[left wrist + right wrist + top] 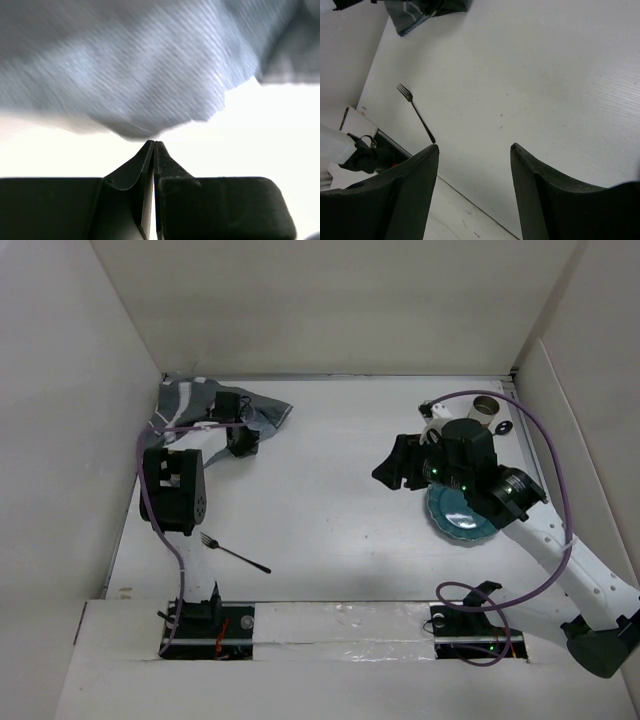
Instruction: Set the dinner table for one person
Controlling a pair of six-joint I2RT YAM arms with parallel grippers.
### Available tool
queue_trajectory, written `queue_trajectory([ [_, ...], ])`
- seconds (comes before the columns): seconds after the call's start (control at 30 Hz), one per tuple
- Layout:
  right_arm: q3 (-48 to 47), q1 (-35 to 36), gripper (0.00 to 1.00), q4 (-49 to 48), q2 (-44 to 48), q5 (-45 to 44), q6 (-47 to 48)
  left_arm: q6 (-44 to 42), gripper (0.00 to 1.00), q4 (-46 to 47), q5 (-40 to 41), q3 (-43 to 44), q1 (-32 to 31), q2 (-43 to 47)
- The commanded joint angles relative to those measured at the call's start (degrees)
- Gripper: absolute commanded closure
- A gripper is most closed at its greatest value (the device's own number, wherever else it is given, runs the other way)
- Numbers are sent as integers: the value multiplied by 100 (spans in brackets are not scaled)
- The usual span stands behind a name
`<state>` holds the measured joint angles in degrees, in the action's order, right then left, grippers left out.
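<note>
White dinner table [520,75] below right tool [474,146]

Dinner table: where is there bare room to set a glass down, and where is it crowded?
The widest bare patch is the middle of the table, between cloth, fork and plate. The far edge between cloth and cup is bare too. Crowded: the right side, around plate and cup.

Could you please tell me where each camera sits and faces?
Top external: above and behind the arms, facing down on the dinner table; both arms show.
Left wrist: on the left arm, facing the striped cloth closely; shut left gripper shows.
Right wrist: on the right arm, facing the fork; open right gripper shows.
Shared: top and right wrist both show the fork.
</note>
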<state>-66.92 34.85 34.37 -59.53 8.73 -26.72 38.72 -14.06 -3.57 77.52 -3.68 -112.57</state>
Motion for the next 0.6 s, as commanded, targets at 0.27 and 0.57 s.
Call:
queue_trajectory([
  [0.27,20,83,36,43,362,23,9,-207,59,-202,753,-676,1667,1668],
  [0.57,90,136,35,123,521,6,79,-646,46,-184,761,-1248,2645,1572],
])
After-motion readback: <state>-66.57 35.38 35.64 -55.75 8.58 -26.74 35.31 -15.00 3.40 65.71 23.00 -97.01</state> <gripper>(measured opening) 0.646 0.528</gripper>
